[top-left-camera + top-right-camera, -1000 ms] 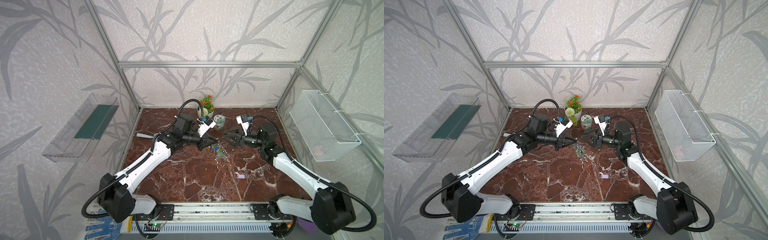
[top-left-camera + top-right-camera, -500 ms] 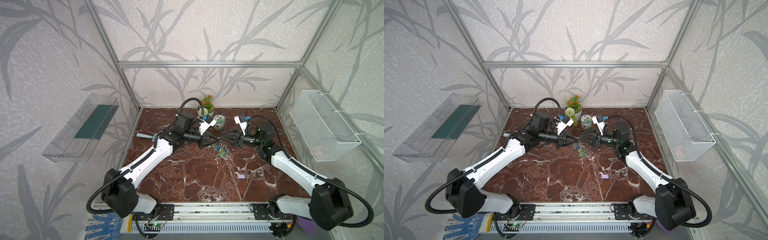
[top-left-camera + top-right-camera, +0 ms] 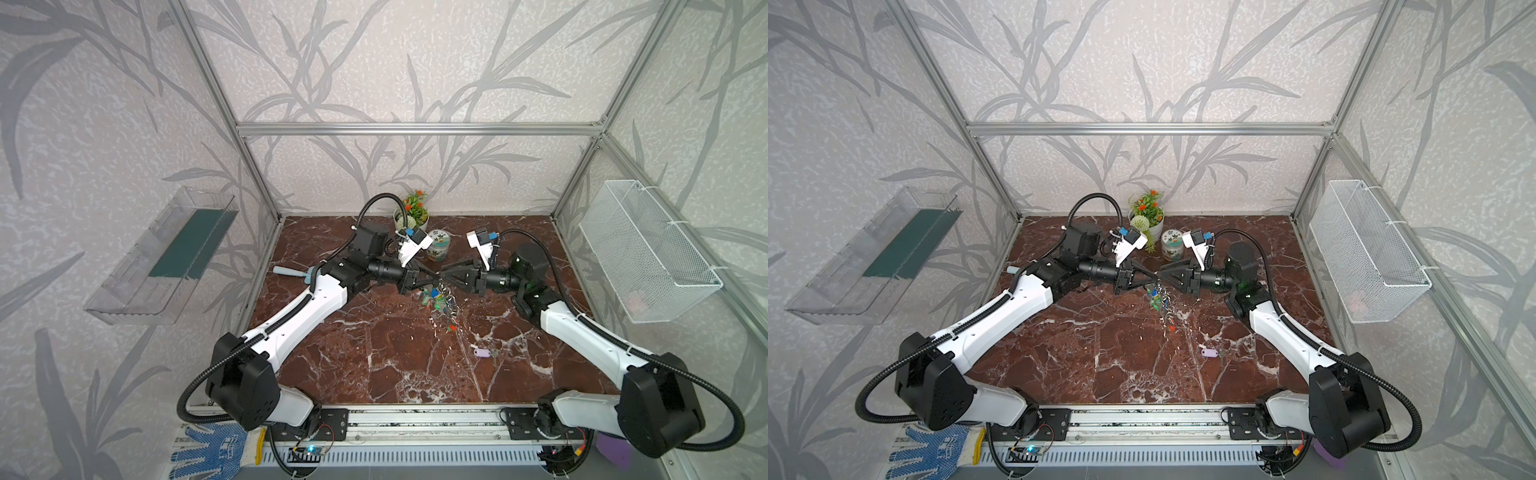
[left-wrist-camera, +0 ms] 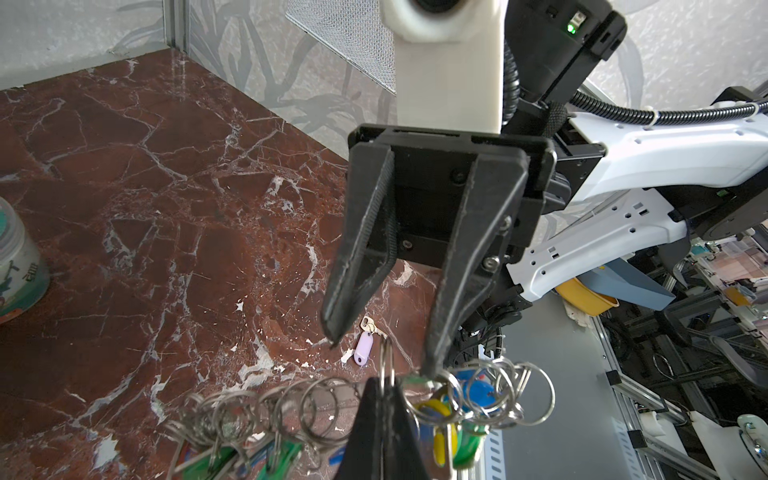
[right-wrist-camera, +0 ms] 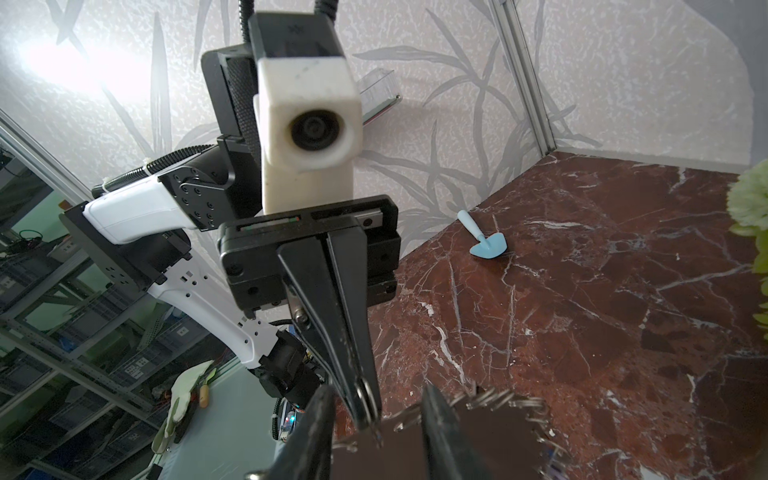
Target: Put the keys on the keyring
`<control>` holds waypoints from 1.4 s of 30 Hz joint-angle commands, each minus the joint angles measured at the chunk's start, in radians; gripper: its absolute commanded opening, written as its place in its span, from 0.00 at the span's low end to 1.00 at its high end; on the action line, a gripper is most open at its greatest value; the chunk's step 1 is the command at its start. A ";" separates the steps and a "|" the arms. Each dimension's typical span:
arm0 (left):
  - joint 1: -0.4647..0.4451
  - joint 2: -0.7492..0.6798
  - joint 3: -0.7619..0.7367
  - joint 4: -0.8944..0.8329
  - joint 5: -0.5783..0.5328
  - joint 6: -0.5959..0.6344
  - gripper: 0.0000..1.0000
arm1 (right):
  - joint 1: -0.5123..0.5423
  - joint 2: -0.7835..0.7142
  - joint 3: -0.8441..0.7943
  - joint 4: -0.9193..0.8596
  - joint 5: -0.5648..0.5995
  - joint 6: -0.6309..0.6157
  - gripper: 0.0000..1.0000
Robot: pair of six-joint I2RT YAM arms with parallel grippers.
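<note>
The keys (image 3: 482, 352), a small metal key on a pale lilac tag, lie flat on the marble right of centre, also seen in a top view (image 3: 1209, 353) and the left wrist view (image 4: 365, 348). The keyring (image 3: 440, 299) hangs above the table, its small rings and coloured tags dangling (image 3: 1160, 299). My left gripper (image 4: 384, 380) is shut on its big loop (image 4: 386, 361). My right gripper (image 5: 378, 388) faces it tip to tip, jaws apart around the left tips (image 5: 368, 419); one finger (image 4: 434, 365) touches the small rings.
A plant pot (image 3: 409, 216) and a small jar (image 3: 438, 245) stand at the back. A blue scraper (image 5: 486, 243) lies at the back left. A wire basket (image 3: 648, 253) hangs on the right wall and a clear shelf (image 3: 166, 253) on the left wall.
The two grippers have come together until their tips meet over the keyring. The right jaws have narrowed. The lilac-tagged key has not moved.
</note>
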State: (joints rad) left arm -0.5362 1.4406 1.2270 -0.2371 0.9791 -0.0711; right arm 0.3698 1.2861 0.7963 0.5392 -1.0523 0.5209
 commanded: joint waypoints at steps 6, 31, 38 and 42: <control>0.010 0.006 0.052 0.068 0.057 -0.005 0.00 | 0.006 0.012 -0.006 0.063 -0.035 0.028 0.34; 0.018 -0.012 0.031 0.079 0.075 -0.022 0.00 | 0.006 0.037 -0.006 0.056 0.003 0.020 0.00; 0.025 -0.104 -0.064 0.189 0.010 -0.107 0.23 | 0.009 0.055 -0.023 0.194 0.037 0.148 0.00; 0.039 -0.179 -0.159 0.278 -0.078 -0.182 0.37 | 0.020 0.041 -0.031 0.194 0.059 0.143 0.00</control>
State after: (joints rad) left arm -0.5053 1.3205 1.1080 -0.0696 0.9493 -0.1974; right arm 0.3817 1.3407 0.7692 0.6563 -1.0222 0.6319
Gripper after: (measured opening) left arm 0.355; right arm 0.050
